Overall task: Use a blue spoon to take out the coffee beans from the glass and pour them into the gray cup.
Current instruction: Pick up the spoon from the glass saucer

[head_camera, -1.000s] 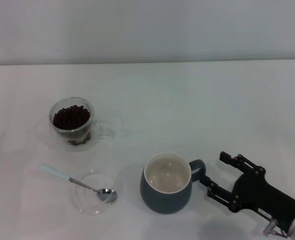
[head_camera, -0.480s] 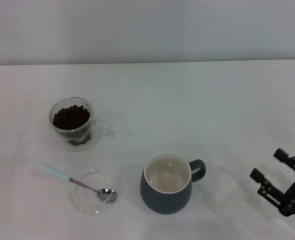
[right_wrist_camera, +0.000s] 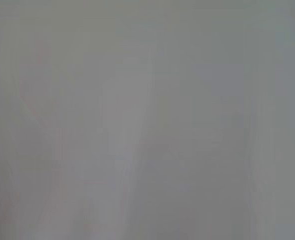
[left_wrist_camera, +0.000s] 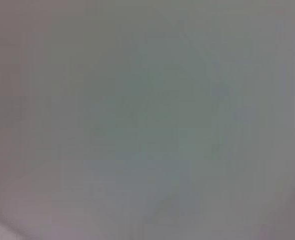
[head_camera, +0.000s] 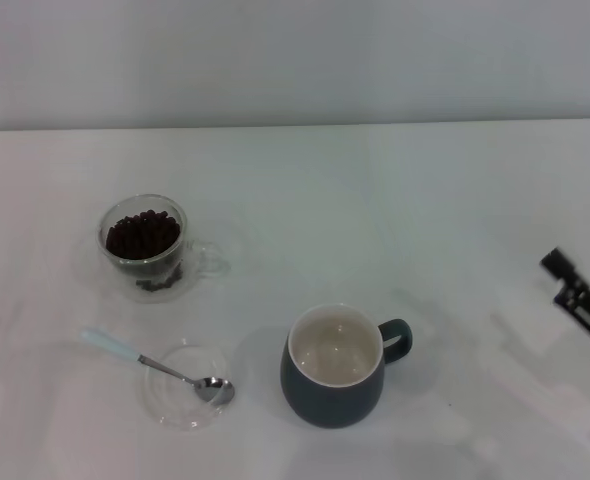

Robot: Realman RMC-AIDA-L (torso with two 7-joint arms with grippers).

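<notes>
The white table [head_camera: 375, 200] lies bare between the right gripper [head_camera: 587, 262] at its right edge, fingers spread wide around nothing, and the gray cup [head_camera: 332, 367], handle toward those fingers. Beyond sit the glass [head_camera: 145, 247] of coffee beans [head_camera: 142, 234] and, in a clear dish [head_camera: 183, 385], the blue spoon [head_camera: 155, 363], handle pointing away from the fingers.

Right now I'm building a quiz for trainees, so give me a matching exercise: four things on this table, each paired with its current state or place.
Things:
1. glass
2. gray cup
3. blue spoon
4. right gripper

States:
A. empty, cream inside showing
B. at the table's right edge, holding nothing
C. filled with coffee beans
D. bowl resting in a shallow glass dish

Pairs: 1-C, 2-A, 3-D, 4-B
</notes>
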